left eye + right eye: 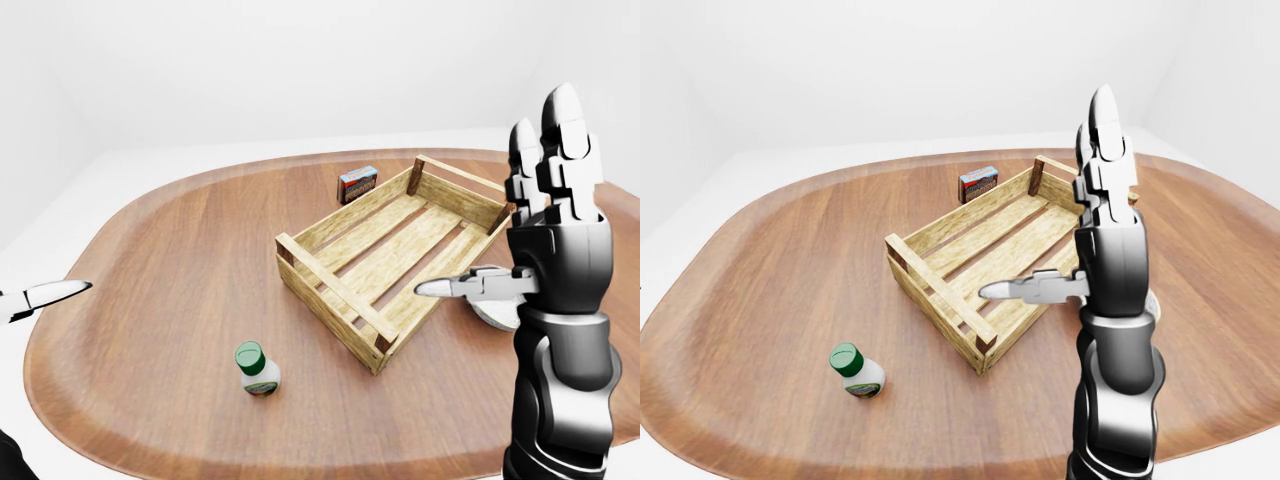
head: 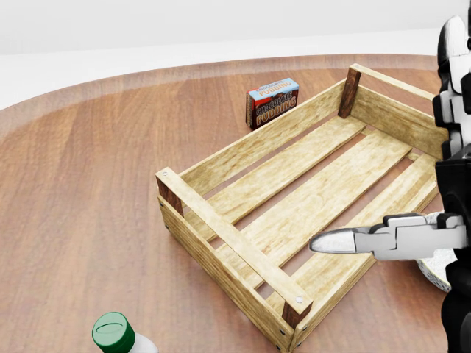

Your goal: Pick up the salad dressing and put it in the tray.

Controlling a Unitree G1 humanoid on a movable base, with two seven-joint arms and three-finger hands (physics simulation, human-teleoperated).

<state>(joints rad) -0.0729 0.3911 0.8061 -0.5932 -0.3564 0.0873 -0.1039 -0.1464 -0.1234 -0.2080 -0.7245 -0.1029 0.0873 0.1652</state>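
The salad dressing [image 1: 257,370] is a small white bottle with a green cap. It stands upright on the wooden table, to the lower left of the tray, and its cap shows at the bottom of the head view [image 2: 112,332]. The tray [image 1: 335,285] is an empty wooden slatted crate in the middle of the table. My right hand [image 1: 500,215] is raised over the tray's right side, open and empty, with its fingers up and its thumb pointing left. Of my left hand [image 1: 45,295] only one straight finger shows at the left edge, far from the bottle.
A small chocolate pudding box [image 1: 357,183] stands beyond the tray's top-left side. A white dish [image 1: 495,312] lies to the right of the tray, partly hidden behind my right hand. The oval table [image 1: 150,250] has a raised rim, with white floor around it.
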